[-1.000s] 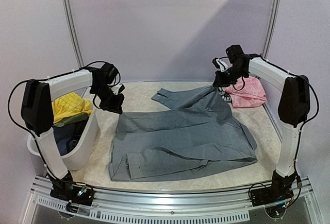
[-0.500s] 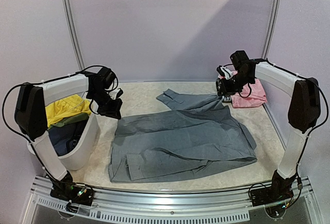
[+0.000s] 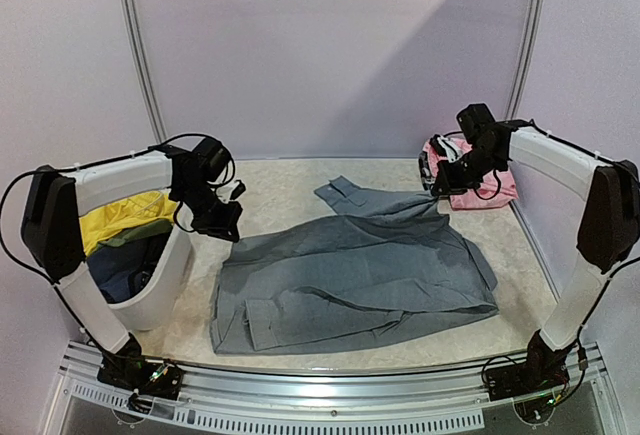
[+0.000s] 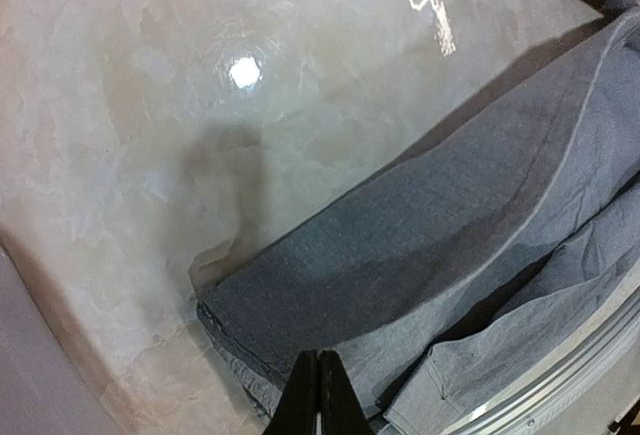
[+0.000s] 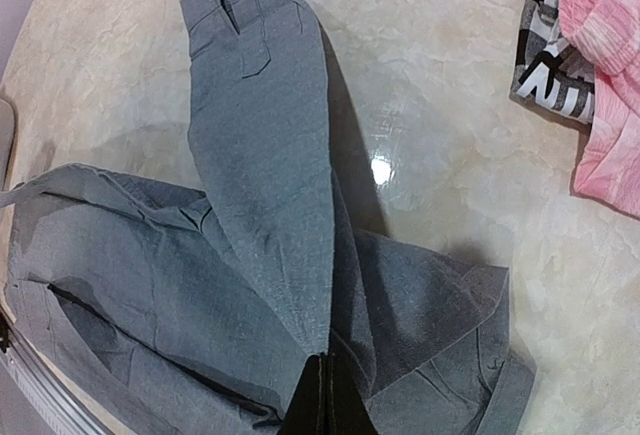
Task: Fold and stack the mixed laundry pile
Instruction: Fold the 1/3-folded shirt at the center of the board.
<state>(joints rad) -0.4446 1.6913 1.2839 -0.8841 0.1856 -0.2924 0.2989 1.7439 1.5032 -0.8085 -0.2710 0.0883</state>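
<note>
Both arms have shifted since a second ago. The right pincer has carried its pinch of the grey shirt rightward, dragging the sleeve along, and the left pincer has moved level over the shirt's far left corner. Right jaws pinch cloth that rises to a point. Left jaws are pressed together, but I cannot tell whether they hold cloth. The shirt lies spread across the middle of the bench, with the pink piece far right and the yellow shorts in the white tub at left. Such a thin pinch may slip, or the pull may bunch the body and sweep the sleeve onto the pink piece.
</note>
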